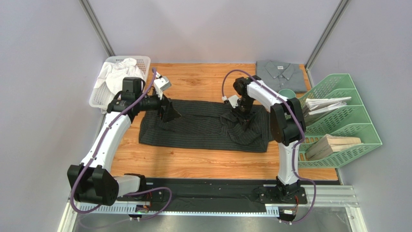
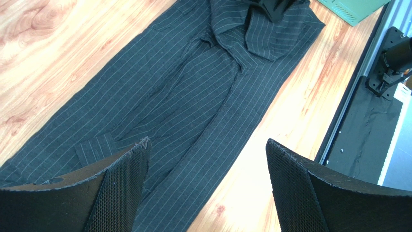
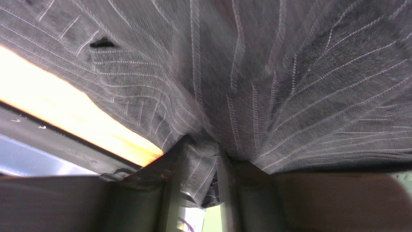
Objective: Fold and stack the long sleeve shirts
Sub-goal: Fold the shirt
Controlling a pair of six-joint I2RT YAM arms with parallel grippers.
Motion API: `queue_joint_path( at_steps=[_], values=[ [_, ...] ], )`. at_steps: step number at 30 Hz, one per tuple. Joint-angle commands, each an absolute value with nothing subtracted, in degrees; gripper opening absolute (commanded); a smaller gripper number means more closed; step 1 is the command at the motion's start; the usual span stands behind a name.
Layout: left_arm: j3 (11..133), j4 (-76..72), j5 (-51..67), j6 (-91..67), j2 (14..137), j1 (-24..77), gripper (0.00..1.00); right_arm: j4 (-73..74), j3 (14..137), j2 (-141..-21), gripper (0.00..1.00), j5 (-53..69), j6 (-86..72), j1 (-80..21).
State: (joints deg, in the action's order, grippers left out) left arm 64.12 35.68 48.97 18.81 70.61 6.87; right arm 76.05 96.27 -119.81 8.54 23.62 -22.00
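The black pinstriped shirt (image 1: 203, 126) lies spread lengthwise across the wooden table, its sides folded in; it also fills the left wrist view (image 2: 193, 92). The plain grey shirt (image 1: 281, 75) lies folded at the back right. My left gripper (image 1: 169, 113) hovers open and empty over the shirt's left end, its fingers (image 2: 121, 183) spread wide. My right gripper (image 1: 243, 116) is shut on a pinch of the pinstriped cloth (image 3: 203, 169) near the collar end and holds it low over the table.
A white basket (image 1: 104, 79) with pale clothes stands at the back left. Green file trays (image 1: 338, 121) holding papers stand along the right edge. A black mat (image 1: 208, 191) lies at the near edge between the arm bases.
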Motion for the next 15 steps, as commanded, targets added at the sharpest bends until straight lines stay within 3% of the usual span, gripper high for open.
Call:
queue_joint_path(
  at_steps=[1,2,3,8,15],
  values=[
    [66.18,35.86,50.18,20.74,70.05,6.77,0.93,80.76,99.05,-115.94,0.18,19.66,24.96,-20.65],
    [66.18,35.86,50.27,20.74,70.14,6.77,0.93,82.42,99.75,-115.06,0.05,21.51,26.61,-20.65],
    [66.18,35.86,50.27,20.83,70.05,6.85,0.93,83.14,100.02,-112.79,0.0,23.45,27.41,-20.65],
    [66.79,35.86,51.41,20.83,70.05,6.77,0.93,83.15,101.24,-104.61,0.0,32.86,30.85,-20.3],
    [69.07,34.46,54.31,20.13,68.82,6.77,0.95,79.98,113.89,-99.93,0.0,37.44,31.55,-20.39]
  ],
)
